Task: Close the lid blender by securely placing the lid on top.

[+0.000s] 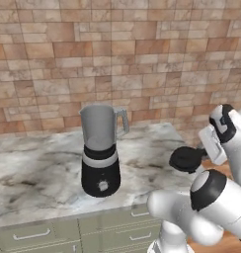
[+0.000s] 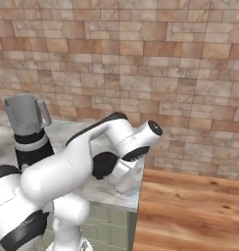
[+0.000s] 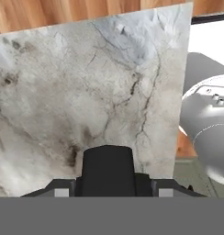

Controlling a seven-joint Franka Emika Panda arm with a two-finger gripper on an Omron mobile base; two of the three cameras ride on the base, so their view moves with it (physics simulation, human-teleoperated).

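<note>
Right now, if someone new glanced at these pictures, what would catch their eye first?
Probably the blender, standing upright and uncovered on the marble counter before a brick wall. Next, the black lid, off to the blender's right near the counter's edge, at the end of the white arm, with the gripper apparently closed on it.

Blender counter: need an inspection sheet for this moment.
Surface: marble counter, drawers below.
Blender: upright, jar open on top, no lid on it.
Lid: black disc at the hand, above the counter near its right end, apart from the blender.
Clutter: nothing seen.
Gripper: looks down on the counter; a dark block sits between its fingers, likely the lid, though the grip cannot be confirmed.
Cables: nothing seen.
Surroundings: brick wall, wooden floor.
</note>
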